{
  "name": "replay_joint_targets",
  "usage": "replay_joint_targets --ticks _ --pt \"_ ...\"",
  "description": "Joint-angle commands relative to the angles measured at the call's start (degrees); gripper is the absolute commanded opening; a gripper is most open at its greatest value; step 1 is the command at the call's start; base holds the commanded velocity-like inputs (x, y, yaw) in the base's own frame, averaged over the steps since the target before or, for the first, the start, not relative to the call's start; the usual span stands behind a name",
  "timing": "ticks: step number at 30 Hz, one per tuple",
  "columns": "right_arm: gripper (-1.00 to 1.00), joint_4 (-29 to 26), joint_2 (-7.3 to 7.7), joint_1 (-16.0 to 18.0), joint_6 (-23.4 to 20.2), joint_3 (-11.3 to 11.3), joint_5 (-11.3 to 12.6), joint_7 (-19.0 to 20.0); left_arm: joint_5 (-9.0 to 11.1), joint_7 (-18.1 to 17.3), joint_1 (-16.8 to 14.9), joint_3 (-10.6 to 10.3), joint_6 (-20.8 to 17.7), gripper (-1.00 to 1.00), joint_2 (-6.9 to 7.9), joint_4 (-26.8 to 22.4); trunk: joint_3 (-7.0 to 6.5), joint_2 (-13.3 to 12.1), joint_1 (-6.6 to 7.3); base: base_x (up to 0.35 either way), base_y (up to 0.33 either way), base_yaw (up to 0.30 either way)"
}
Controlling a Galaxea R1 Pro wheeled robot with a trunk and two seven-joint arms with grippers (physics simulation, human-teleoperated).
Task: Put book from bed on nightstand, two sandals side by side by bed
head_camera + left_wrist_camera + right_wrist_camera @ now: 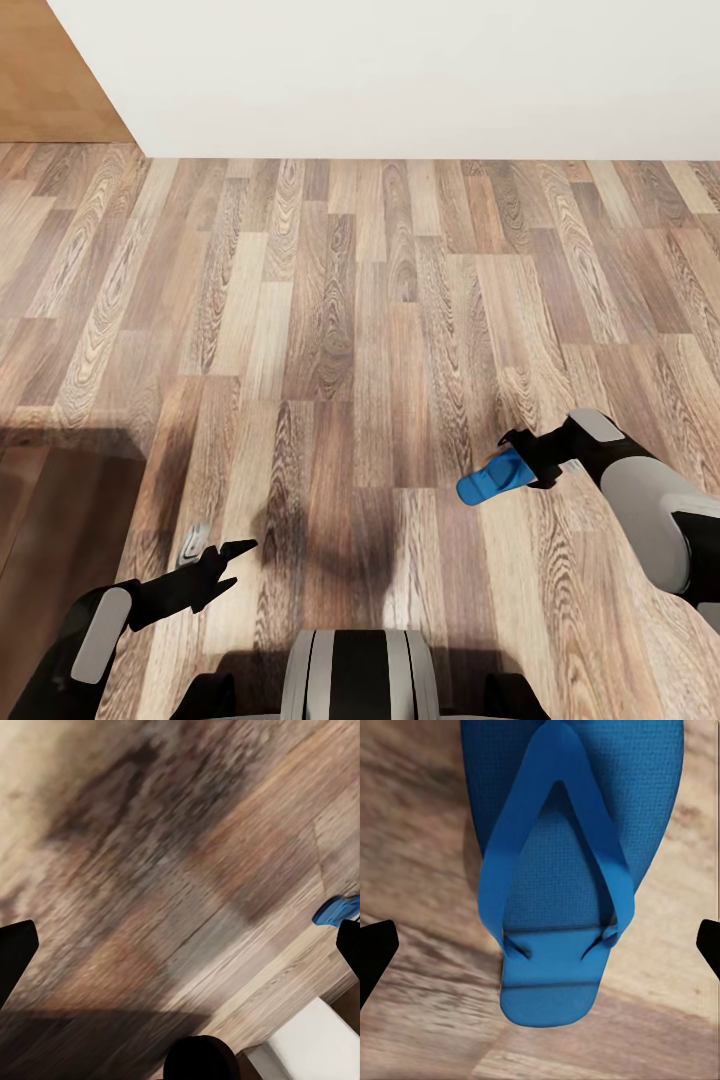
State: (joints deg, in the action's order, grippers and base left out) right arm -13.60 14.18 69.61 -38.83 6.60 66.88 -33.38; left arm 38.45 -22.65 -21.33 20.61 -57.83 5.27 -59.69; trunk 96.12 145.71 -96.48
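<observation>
The robot faced a stretch of wood-plank floor [360,330] that ran up to a plain white wall [400,70], with a panel of light-brown wood [50,70] showing at the wall's left end. Its right gripper [520,462] was open around one bright blue flat flip-flop sandal [492,480] lying on the planks, well short of the wall; in the head view the black fingers stood open at the sandal's heel end while the toe end stuck out toward the robot's left. The right wrist view showed the same sandal [559,870] up close, its thin thong straps facing the camera and the floor behind it, with dark fingertips [375,952] at either edge of the frame. The left gripper [215,565] hung low over the floor near the robot's base, its jaws parted and holding nothing. Close beside that gripper a small grey object [193,545] lay on the planks; what it was could not be told. In the left wrist view the blue sandal [335,910] appeared small, on the floor. Judging by these pictures, the task was only partly under way: one sandal lay on the floor at the open right gripper, not in hand, and the second sandal, the book, the bed and the nightstand remained to be dealt with.
</observation>
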Motion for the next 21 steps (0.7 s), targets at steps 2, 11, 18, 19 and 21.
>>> replay_joint_targets --ticks 2,11,18,19,21 --pt "1.00 -0.11 0.12 0.00 -0.51 0.35 0.27 -0.44 -0.39 -0.46 -0.03 0.13 -0.27 1.00 -0.01 0.00 0.03 0.01 0.01 0.000 0.000 0.000" --pt "1.00 -0.11 0.45 0.00 -2.28 0.36 0.27 -0.16 -0.39 -0.46 -0.03 0.13 -0.27 1.00 -0.05 -0.03 0.03 0.01 0.01 0.000 0.000 0.000" --pt "1.00 -0.11 0.49 0.00 -2.58 0.40 0.27 -0.13 -0.39 -0.46 -0.03 0.13 -0.27 1.00 -0.08 -0.05 0.03 0.01 0.01 0.000 0.000 0.000" --pt "1.00 -0.11 0.49 0.00 -2.59 0.39 0.27 -0.14 -0.39 -0.46 -0.03 0.13 -0.27 1.00 -0.08 -0.03 0.03 0.01 0.01 0.000 0.000 0.000" --pt "1.00 -0.11 0.50 0.00 -2.62 0.39 0.27 -0.16 -0.39 -0.46 -0.03 0.13 -0.27 1.00 -0.06 -0.02 0.03 0.01 0.01 0.000 0.000 0.000"
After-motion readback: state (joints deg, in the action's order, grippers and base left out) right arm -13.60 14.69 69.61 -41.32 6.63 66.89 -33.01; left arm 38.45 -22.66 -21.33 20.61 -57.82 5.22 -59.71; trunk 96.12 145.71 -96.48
